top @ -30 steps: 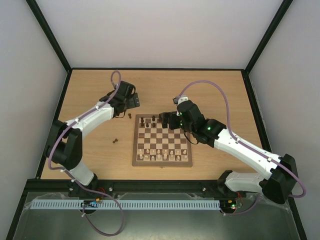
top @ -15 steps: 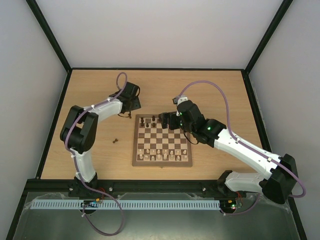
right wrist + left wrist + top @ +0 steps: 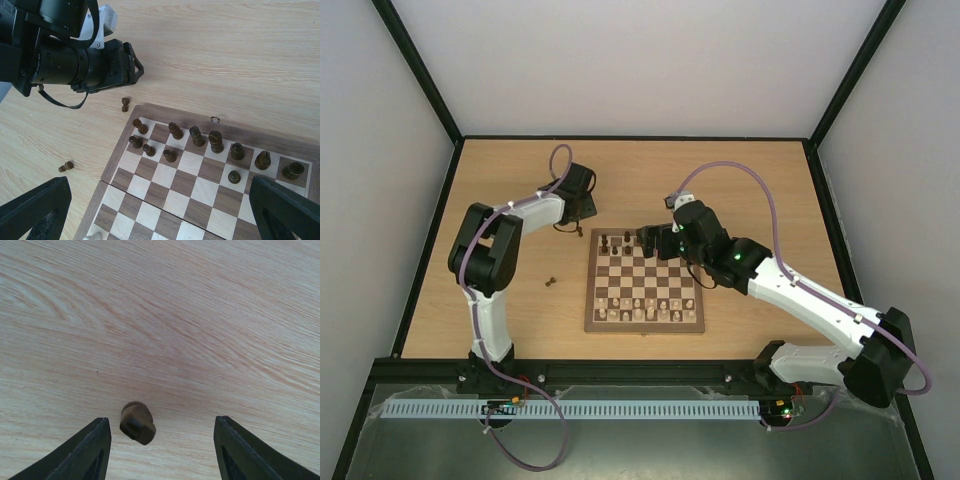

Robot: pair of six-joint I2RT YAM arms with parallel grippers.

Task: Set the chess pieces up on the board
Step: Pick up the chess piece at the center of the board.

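The board (image 3: 594,286) lies mid-table, with several dark chess pieces (image 3: 216,141) standing on its far two rows. One dark piece (image 3: 137,423) stands on the bare table just off the board's far left corner. My left gripper (image 3: 162,442) is open around it. The piece sits closer to the left finger (image 3: 90,452), and neither finger touches it. The right wrist view shows that piece (image 3: 125,103) below the left gripper (image 3: 131,67). Another dark piece (image 3: 552,282) lies on the table left of the board. My right gripper (image 3: 653,240) hangs open over the board's far edge, empty.
Pale pieces (image 3: 645,309) fill the board's near rows. A small metal clasp (image 3: 215,119) sits on the board's far border. The left arm's cable (image 3: 558,160) loops above its wrist. Black frame walls bound the tabletop (image 3: 750,180).
The left arm's elbow has folded up and in toward the table's left side. Its jaws have narrowed around the loose dark piece. The right arm has not moved.
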